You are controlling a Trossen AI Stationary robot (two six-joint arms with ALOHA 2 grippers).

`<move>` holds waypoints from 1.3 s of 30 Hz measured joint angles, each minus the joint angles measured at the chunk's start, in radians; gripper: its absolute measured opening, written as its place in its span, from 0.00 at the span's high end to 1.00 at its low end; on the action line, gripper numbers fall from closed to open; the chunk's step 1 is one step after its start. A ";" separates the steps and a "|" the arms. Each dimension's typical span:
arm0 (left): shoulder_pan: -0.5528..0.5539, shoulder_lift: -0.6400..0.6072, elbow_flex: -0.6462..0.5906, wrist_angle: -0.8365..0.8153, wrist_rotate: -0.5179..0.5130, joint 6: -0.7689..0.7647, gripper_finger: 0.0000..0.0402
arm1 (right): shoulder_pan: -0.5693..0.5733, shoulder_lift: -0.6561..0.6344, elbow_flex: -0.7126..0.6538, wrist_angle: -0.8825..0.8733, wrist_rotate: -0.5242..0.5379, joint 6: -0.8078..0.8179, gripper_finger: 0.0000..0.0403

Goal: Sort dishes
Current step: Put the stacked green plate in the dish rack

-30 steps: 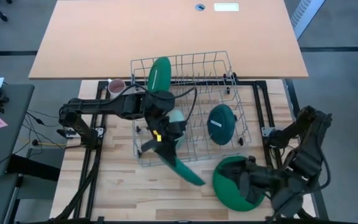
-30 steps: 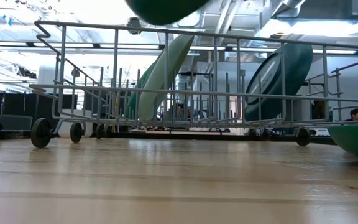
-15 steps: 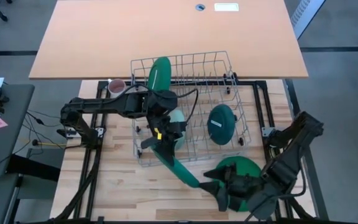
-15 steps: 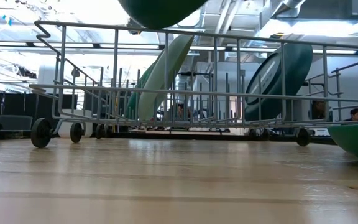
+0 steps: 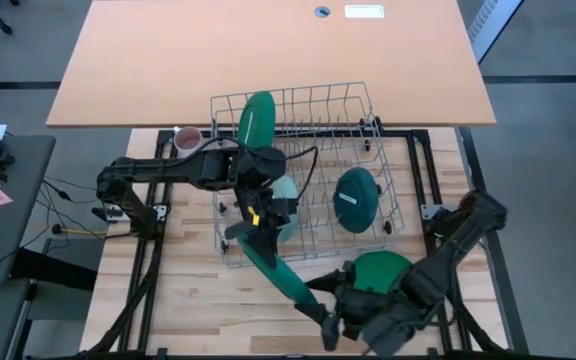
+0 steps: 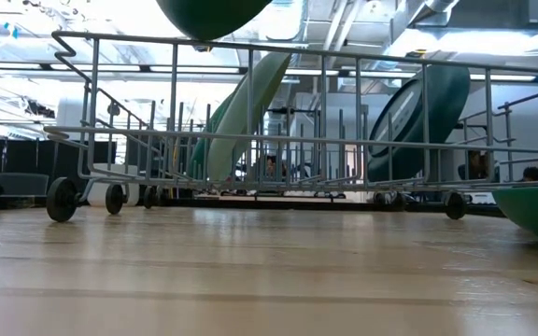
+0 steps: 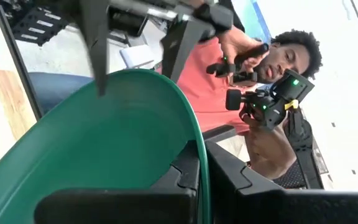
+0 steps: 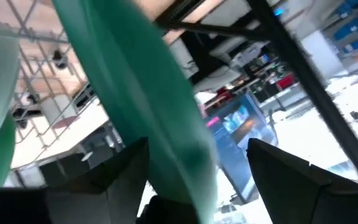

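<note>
Green plate (image 5: 276,268), rim clamped by left end effector (image 5: 258,224), nears spread right end effector (image 5: 323,310).

The left arm reaches rightward from the table's left side, its wrist bent down toward the near edge, and the left gripper (image 5: 258,228) is clamped tight. The right arm folds in from the right edge toward the near centre, where the right gripper (image 5: 320,303) has its fingers (image 8: 291,174) spread wide.
</note>
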 joint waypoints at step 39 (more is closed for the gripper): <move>-0.001 0.000 0.000 -0.006 0.034 0.023 0.97 | -0.035 0.035 0.000 0.041 -0.005 -0.092 0.52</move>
